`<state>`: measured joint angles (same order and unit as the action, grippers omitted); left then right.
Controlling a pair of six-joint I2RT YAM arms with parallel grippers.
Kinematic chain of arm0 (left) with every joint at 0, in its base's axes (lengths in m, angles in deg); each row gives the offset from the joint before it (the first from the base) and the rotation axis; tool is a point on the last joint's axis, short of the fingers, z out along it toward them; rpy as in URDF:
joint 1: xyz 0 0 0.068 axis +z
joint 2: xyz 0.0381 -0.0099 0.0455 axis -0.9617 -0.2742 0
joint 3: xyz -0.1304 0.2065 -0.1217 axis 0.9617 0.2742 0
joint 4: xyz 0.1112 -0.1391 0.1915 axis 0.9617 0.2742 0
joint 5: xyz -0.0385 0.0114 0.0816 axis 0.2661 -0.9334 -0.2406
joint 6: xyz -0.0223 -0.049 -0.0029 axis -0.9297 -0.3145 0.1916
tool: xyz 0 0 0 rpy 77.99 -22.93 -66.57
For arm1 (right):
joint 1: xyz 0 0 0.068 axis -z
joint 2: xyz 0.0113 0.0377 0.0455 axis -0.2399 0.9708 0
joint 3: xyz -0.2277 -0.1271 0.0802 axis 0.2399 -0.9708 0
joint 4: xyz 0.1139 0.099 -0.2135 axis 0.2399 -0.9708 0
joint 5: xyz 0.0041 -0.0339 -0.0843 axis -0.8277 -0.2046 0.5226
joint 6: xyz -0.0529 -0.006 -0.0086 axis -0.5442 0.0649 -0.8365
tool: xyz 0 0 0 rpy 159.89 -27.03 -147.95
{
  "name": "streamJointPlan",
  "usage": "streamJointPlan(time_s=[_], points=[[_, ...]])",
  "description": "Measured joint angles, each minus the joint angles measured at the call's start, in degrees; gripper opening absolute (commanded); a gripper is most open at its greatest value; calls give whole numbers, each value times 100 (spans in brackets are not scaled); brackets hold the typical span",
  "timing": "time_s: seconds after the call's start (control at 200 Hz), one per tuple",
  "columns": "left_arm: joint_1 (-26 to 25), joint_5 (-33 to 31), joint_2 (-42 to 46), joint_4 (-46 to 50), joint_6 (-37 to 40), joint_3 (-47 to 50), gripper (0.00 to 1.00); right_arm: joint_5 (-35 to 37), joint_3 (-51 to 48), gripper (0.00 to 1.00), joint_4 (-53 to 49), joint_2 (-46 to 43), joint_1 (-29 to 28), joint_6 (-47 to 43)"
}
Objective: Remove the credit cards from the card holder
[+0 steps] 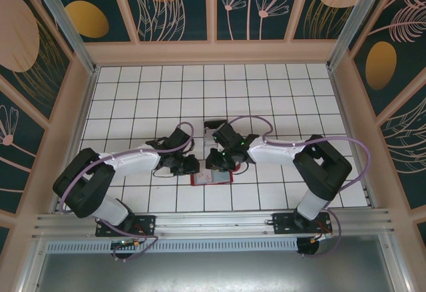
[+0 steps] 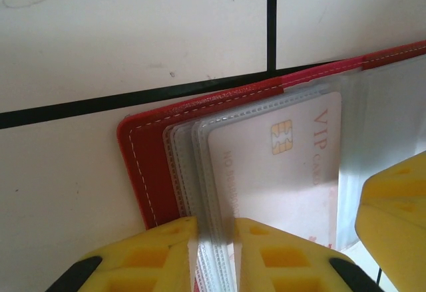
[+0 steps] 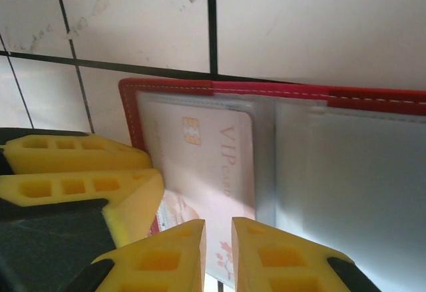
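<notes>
- The white tiled surface (image 1: 166, 92), ruled with black lines, carries everything; both arms reach inward and meet over its near middle.
- The card holder (image 1: 213, 177) lies open and flat on the surface just under the two tool tips, on the side towards the arm bases. Its red cover runs left to right in the top view.
- The left tool (image 2: 214, 222) is pressed together on the plastic sleeves (image 2: 190, 172). Their clear edges stand up in the thin slit between its yellow fingers, at the holder's left end.
- The right tool (image 3: 218, 224) has its fingers close together with a narrow gap. The near end of the card shows in that gap, but I cannot tell whether the pads actually bite it.
- The credit card (image 3: 206, 159), pale and marked VIP, sits in the left-hand sleeve, inside the red border.
- Its gold chip (image 3: 192, 131) lies towards the far end.
- In the right wrist view the card's long axis runs straight away from the right tool, its near short edge at the fingertips. The left tool sits just beside that long edge, on the sleeves rather than on the card.
- So the right arm looks better placed: a pull straight back along the card's length, with the left tool anchoring the sleeves.
</notes>
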<state>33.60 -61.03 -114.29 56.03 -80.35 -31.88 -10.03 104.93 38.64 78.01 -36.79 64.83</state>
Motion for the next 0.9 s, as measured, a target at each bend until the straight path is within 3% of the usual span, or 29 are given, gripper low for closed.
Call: streamJointPlan(time_s=[0.65,0.901], points=[[0,0,-22,-22,9,0,23,-101,-358,17,363,72,11,7],[0,0,-22,-20,9,0,23,-142,-396,12,448,87,44,22]])
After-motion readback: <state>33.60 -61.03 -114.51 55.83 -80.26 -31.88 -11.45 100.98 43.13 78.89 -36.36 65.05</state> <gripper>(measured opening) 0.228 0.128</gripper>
